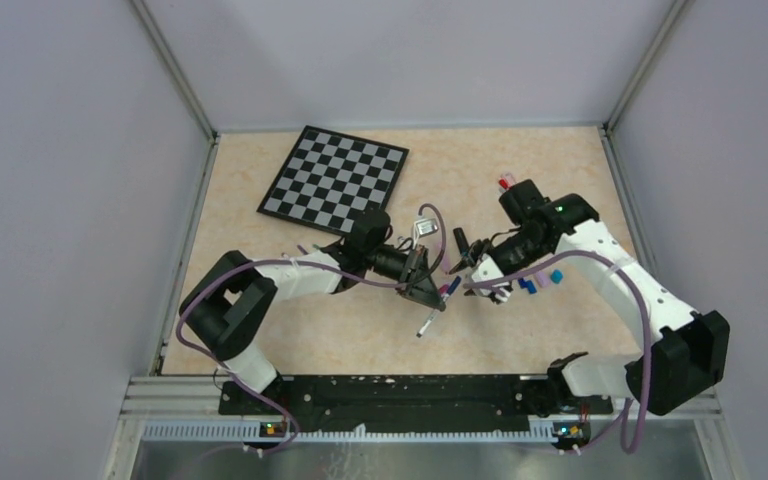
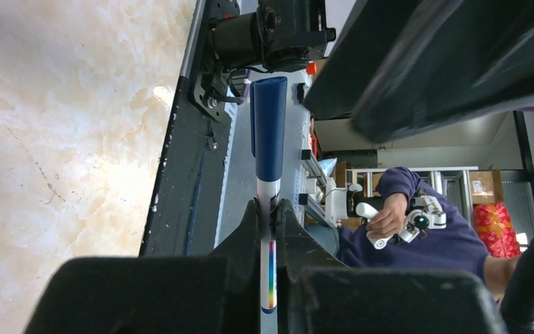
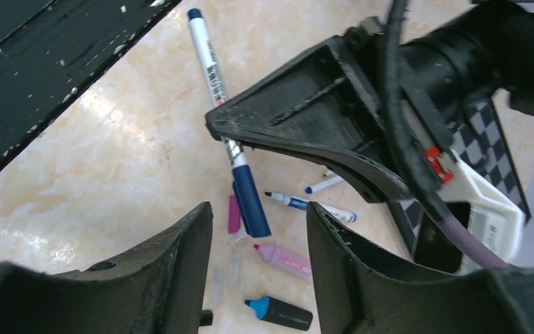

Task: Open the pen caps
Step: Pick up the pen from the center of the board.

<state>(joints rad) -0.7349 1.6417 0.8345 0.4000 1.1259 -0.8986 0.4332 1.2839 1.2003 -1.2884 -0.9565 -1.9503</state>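
Note:
My left gripper is shut on a white pen with a rainbow stripe, and the pen's dark blue cap sticks out past the fingertips. In the top view this gripper holds the pen slanted above the table's middle, cap pointing right. My right gripper is open and faces that cap. The cap's end shows in the gap between the two fingers without touching them. In the top view the right gripper sits just right of the cap.
Below the grippers lie uncapped pens: a pink highlighter, a black one with a blue tip and a white marker, beside a magenta cap. A chessboard lies at the back left. Loose blue caps lie under the right arm.

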